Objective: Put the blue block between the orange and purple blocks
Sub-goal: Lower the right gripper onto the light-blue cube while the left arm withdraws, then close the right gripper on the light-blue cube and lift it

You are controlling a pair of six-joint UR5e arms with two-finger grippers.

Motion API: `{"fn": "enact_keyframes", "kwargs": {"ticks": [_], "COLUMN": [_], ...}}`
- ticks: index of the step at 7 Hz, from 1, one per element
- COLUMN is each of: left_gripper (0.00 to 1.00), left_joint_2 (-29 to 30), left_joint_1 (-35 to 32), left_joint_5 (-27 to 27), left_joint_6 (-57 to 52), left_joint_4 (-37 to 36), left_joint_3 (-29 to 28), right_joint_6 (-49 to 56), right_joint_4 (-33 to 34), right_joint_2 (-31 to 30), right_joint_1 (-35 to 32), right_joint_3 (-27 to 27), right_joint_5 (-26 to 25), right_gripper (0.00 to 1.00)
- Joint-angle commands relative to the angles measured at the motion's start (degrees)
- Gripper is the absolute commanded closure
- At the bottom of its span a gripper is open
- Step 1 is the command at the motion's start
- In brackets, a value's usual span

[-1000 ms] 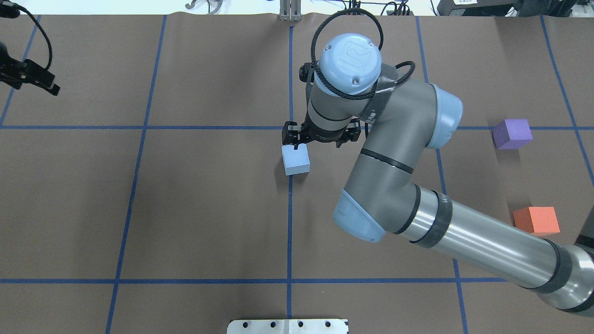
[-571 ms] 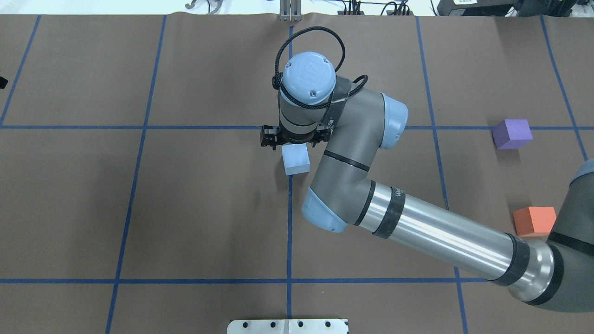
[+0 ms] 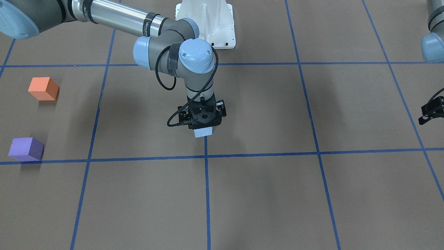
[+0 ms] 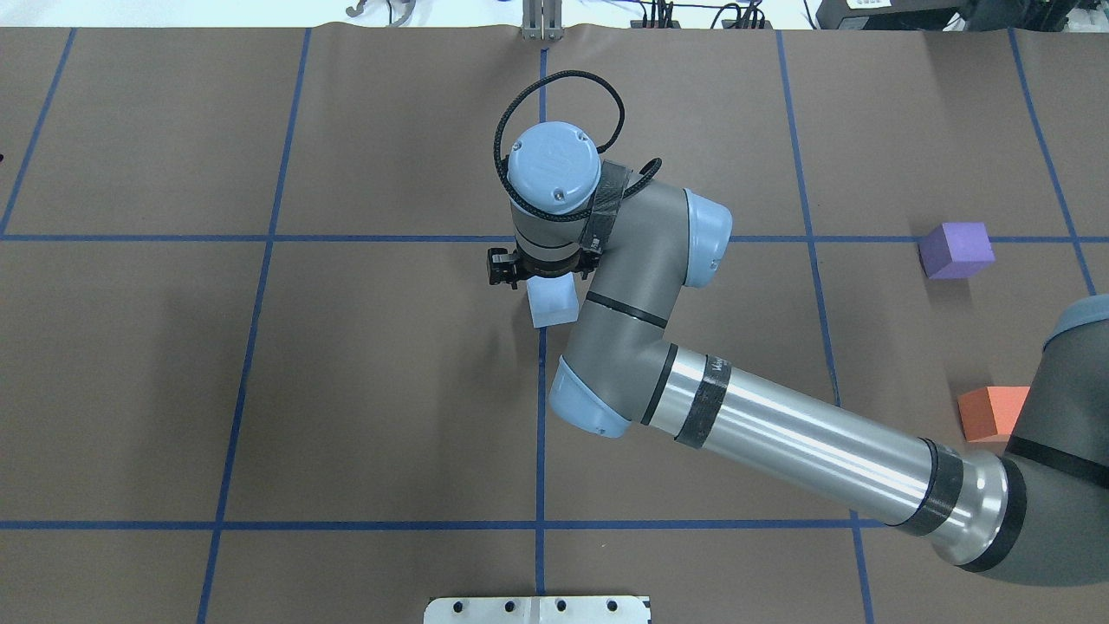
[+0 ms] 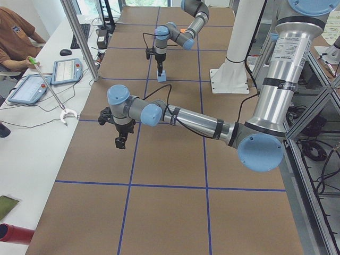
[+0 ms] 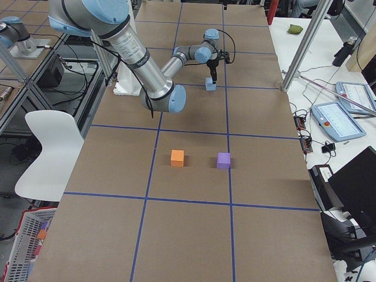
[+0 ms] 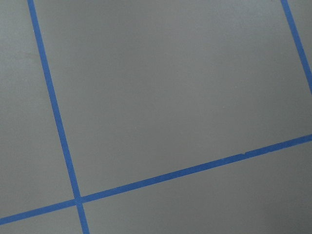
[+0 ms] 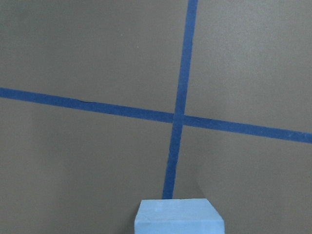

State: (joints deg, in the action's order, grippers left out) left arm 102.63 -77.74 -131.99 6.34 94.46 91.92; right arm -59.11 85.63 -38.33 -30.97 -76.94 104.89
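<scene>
Right arm (image 4: 780, 442) stretched to table centre, wrist vertical: right gripper (image 3: 203, 124) points straight down over the blue block (image 4: 553, 305) — whether its jaws are apart or closed cannot be told. Block sits on a tape line (image 4: 541, 416), well apart from orange block (image 4: 986, 412) and purple block (image 4: 956, 250)

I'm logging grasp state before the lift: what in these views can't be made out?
- Right hand: its fingers are hidden by the wrist overhead and by its own body in the front view; open or shut on the blue block is unclear.
- Right wrist view: bottom edge cuts the block.
- Orange block: partly behind the right arm overhead.
- Left hand: too small in front view.
</scene>
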Motion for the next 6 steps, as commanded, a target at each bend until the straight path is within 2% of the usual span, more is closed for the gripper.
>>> {"fn": "enact_keyframes", "kwargs": {"ticks": [1,2,3,4,5,6], "left_gripper": [0.00,0.00,0.00,0.00,0.00,0.00], "left_joint_2": [0.03,0.03,0.03,-0.84,-1.81,-2.08], "left_joint_1": [0.05,-0.04,-0.83,-1.79,-3.02,-3.12], "left_joint_5": [0.07,0.15,0.15,-0.02,-0.20,-0.11], "left_joint_6": [-0.01,-0.01,-0.01,-0.88,-6.72,-8.08], "left_joint_4": [-0.15,-0.15,-0.15,0.20,-0.06,-0.06], "left_joint_3": [-0.08,-0.16,-0.08,0.36,0.10,0.10], "right_joint_6": [0.04,-0.57,0.12,-0.04,-0.31,-0.22], "right_joint_4": [-0.12,-0.12,-0.20,0.14,2.67,9.22], "right_joint_2": [-0.34,-0.43,-0.34,-0.25,-0.77,-4.52], "right_joint_1": [2.04,2.57,2.49,1.97,0.92,0.04], "right_joint_3": [1.52,2.05,1.44,-0.22,-3.19,-11.14], "right_joint_5": [-1.79,-2.23,-2.76,-2.50,-2.24,-2.15], "right_gripper": [0.00,0.43,0.99,1.00,1.00,1.00]}}
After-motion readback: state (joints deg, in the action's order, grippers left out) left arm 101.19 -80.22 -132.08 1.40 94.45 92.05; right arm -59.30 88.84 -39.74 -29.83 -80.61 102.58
